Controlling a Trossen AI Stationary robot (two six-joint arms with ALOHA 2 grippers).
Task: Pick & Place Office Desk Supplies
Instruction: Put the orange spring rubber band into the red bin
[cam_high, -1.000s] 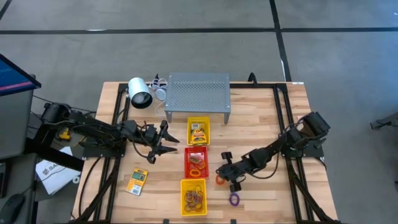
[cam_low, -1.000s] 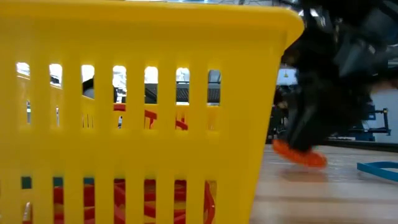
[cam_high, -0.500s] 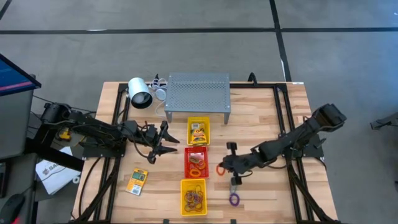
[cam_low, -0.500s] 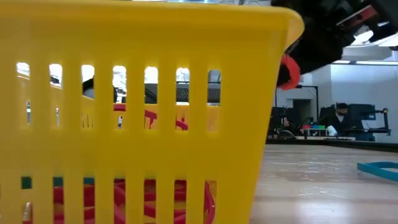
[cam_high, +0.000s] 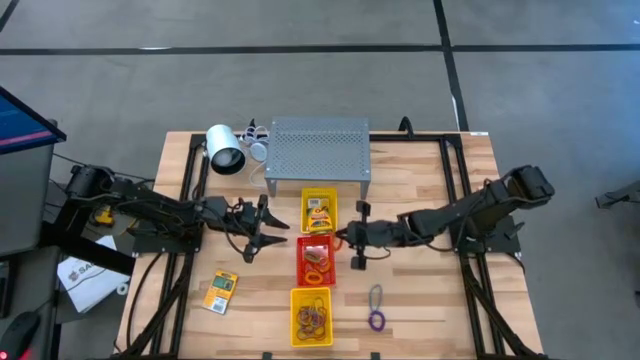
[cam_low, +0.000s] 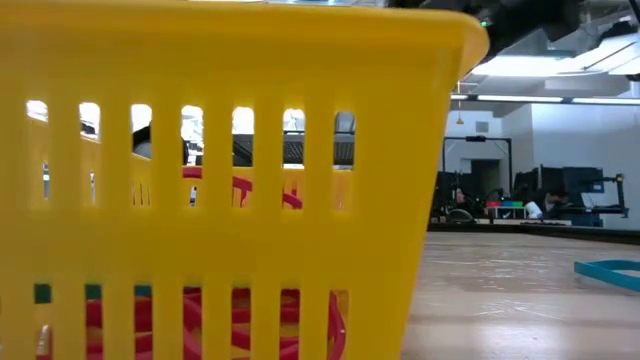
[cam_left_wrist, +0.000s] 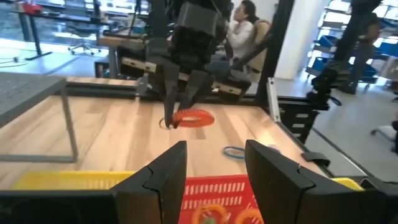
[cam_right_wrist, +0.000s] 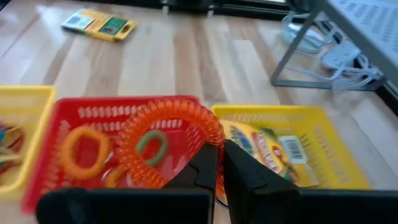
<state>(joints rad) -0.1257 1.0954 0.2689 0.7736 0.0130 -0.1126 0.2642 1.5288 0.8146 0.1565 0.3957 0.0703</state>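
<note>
My right gripper (cam_right_wrist: 221, 165) is shut on an orange coil ring (cam_right_wrist: 166, 142) and hovers at the red tray's (cam_high: 303, 246) right edge; the left wrist view shows it too (cam_left_wrist: 177, 115). The red tray holds orange and green rings. A yellow tray (cam_right_wrist: 323, 149) beyond it holds printed card packets. The near yellow tray (cam_high: 311, 316) holds several bands. One card packet (cam_high: 221, 291) lies flat on the table. A purple ring (cam_high: 376, 321) and a thin loop (cam_high: 375, 296) lie right of the near tray. My left gripper (cam_high: 272, 228) waits open, left of the trays. My right gripper pinches the orange coil ring by its rim (cam_right_wrist: 210, 135) between the two fingertips. The fingers slant down from the table's right side. The ring is lifted clear, sticking out ahead of the fingertips over the red tray's right edge.
A grey perforated metal stand (cam_high: 318, 155) is at the far side, with a white cylinder lamp (cam_high: 225, 148) and cables to its left. In the low view the near yellow tray's wall (cam_low: 220, 180) fills most of the picture; a teal loop (cam_low: 610, 272) lies on the table.
My right gripper has risen from the table right of the near tray and moved toward the table's left and far side, up to the red tray's right edge. The orange coil ring went with it, lifted clear of the table.
</note>
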